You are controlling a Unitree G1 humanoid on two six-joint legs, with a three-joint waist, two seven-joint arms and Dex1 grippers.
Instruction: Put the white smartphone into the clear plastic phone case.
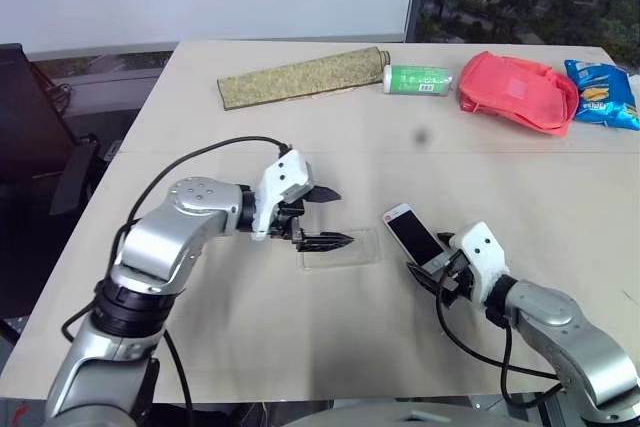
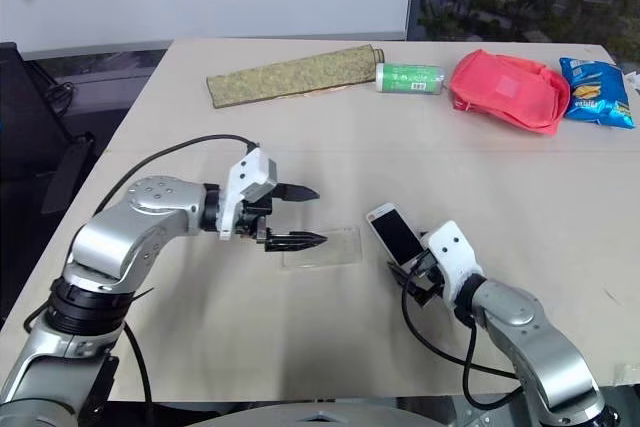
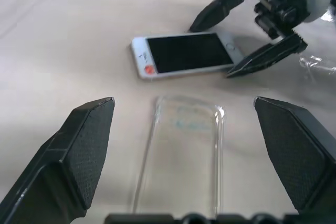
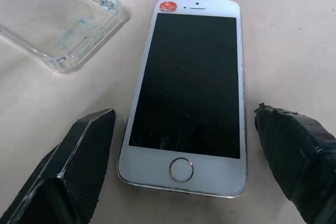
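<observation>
Lying flat between open right claw (image 4: 184, 182) fingers: white smartphone (image 4: 189, 87).

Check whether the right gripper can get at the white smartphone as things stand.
Probably yes. The right gripper is open with a finger on either side of the white smartphone, which lies flat, screen up, apart from the clear plastic phone case.

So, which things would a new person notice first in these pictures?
Probably the white smartphone, lying screen up between the open fingers of the right gripper. Just beside it lies the clear plastic phone case, empty, with the open left gripper over its near end.
</observation>
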